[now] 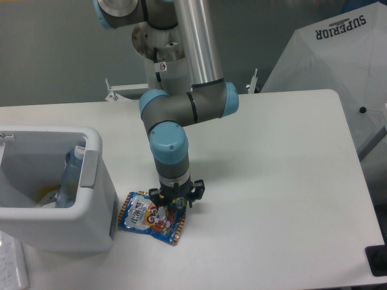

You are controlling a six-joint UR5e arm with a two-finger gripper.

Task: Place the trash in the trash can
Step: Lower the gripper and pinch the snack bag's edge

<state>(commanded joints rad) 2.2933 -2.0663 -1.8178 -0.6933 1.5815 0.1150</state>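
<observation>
The blue snack bag (145, 216) with a cartoon animal lies flat on the white table, just right of the trash can. My gripper (172, 204) points straight down over the bag's right half, with its jaws spread and the tips at or touching the bag. The white boxy trash can (91, 223) stands at the left edge. The clear bottle (70, 175) stands inside it against the right wall. The narrow yellow-blue wrapper is hidden from view.
Something yellow (46, 194) lies low inside the can. A white cloth marked SUPERIOR (338, 54) hangs off the table's far right. The arm's base stands at the table's back. A dark object (378, 260) sits at the lower right corner.
</observation>
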